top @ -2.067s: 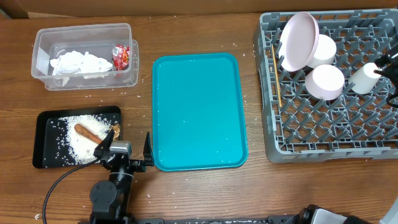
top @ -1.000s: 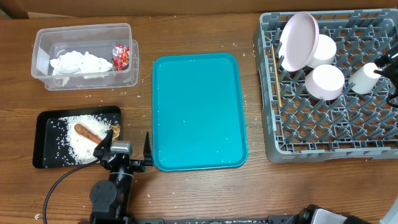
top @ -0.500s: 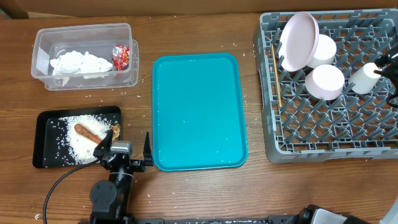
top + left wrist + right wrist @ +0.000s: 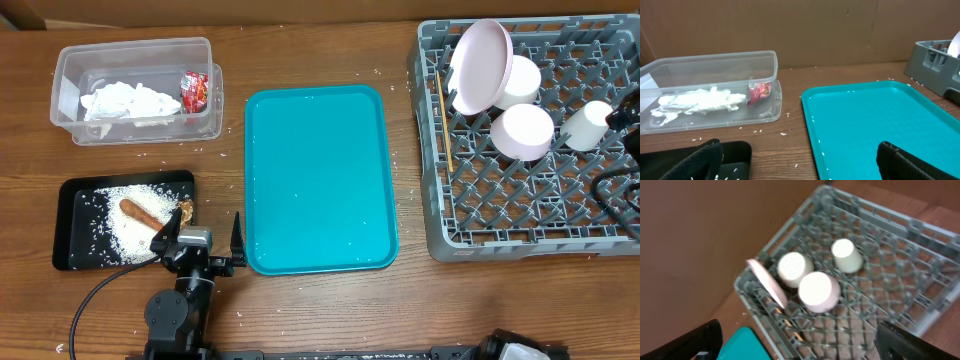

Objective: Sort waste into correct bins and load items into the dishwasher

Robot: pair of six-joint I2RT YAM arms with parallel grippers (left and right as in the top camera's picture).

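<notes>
Black fingers on both arms stand spread wide with nothing between them. That fits a task that looks all but done.

The left gripper (image 4: 203, 228) sits low at the near edge of the bench (image 4: 320, 310), left of centre. One finger is over the near right corner of the black tray (image 4: 70, 190) and the other is just beside the near left corner of the teal tray (image 4: 320, 180). Whether either finger touches cannot be told. The right gripper (image 4: 797, 342) hangs well above the dish rack (image 4: 530, 235) at the right edge of the bench and touches nothing.

In the black tray lie the rice (image 4: 125, 235), the sausage piece (image 4: 140, 213) and the crumbly bit (image 4: 186, 208). The clear tub (image 4: 130, 48) in the far left corner holds the crumpled napkin (image 4: 125, 102) and the red wrapper (image 4: 193, 88). The teal tray in the middle is bare but for a few specks.

In the rack the plate (image 4: 478, 65) stands on edge near the far left corner. The two bowls (image 4: 527, 132) are mouth-down beside it, with the cup (image 4: 590, 122) further right. The wooden stick (image 4: 442, 120) lies along the rack's left wall.

As I judge it, the waste is sorted and every dish is loaded. Only stray rice grains on the bench around the teal tray are left, probably too small to gather.
</notes>
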